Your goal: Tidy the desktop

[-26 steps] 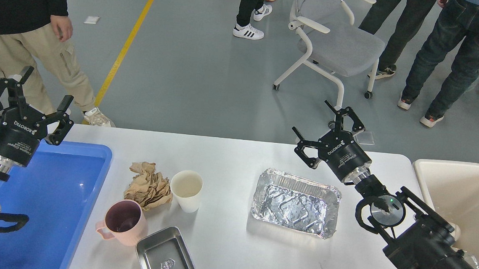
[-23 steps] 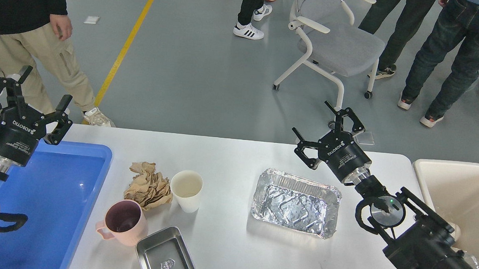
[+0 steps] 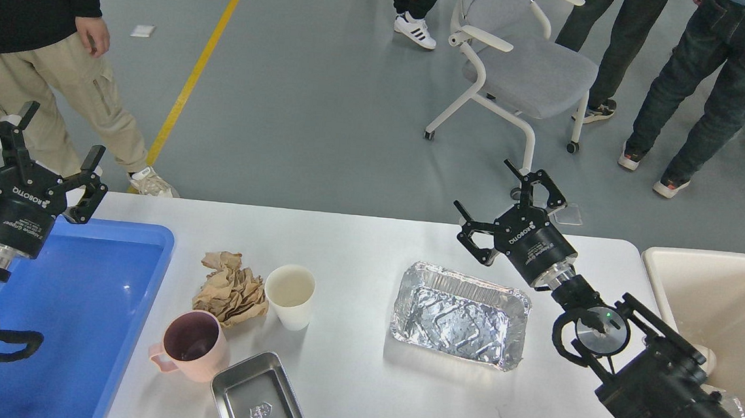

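Note:
The white desktop [image 3: 370, 248] holds a crumpled brown paper [image 3: 230, 287], a white paper cup [image 3: 290, 295], a pink mug [image 3: 191, 344], a small steel tray [image 3: 257, 398] and a foil tray [image 3: 460, 313]. My left gripper [image 3: 32, 152] is open and empty, above the far left corner of the blue tray [image 3: 77, 306]. My right gripper [image 3: 510, 202] is open and empty, above the desktop's far edge, just behind the foil tray.
A cream bin [image 3: 726, 306] stands at the desktop's right end. Beyond the far edge are a grey office chair [image 3: 520, 62] and several standing people. One person [image 3: 43, 48] stands close behind my left gripper.

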{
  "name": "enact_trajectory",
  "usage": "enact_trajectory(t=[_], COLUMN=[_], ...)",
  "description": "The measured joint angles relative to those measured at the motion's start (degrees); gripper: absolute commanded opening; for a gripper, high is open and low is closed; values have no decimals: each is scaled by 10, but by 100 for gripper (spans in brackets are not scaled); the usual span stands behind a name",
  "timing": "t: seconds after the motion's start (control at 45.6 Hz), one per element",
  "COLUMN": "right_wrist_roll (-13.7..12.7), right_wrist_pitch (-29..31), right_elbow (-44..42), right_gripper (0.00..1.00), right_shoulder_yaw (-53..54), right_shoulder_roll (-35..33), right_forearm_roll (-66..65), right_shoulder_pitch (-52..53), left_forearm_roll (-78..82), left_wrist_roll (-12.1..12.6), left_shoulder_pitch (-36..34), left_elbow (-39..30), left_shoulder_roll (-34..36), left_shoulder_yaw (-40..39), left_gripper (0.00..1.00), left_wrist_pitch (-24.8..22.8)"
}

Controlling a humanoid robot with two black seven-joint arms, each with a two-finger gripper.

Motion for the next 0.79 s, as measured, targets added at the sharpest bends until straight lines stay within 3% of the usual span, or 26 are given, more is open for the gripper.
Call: enact_trajectory(t=[0.285,0.79], right_wrist_roll=[0,-9], right_wrist_pitch=[0,-13], right_elbow=[0,1], right_gripper=[100,100], right_shoulder_yaw=[0,-19], right_shoulder_roll=[1,-15], right_forearm_roll=[0,0], right_shoulder_pitch=[2,1], left_forearm_roll=[-1,-1], left_wrist_roll=[33,37], left_shoulder_pitch=[-2,-1], left_elbow=[2,-4], left_shoulder_roll=[1,0], left_shoulder_yaw=[-2,-2], left_gripper=[97,97], left_wrist_pitch=[13,6])
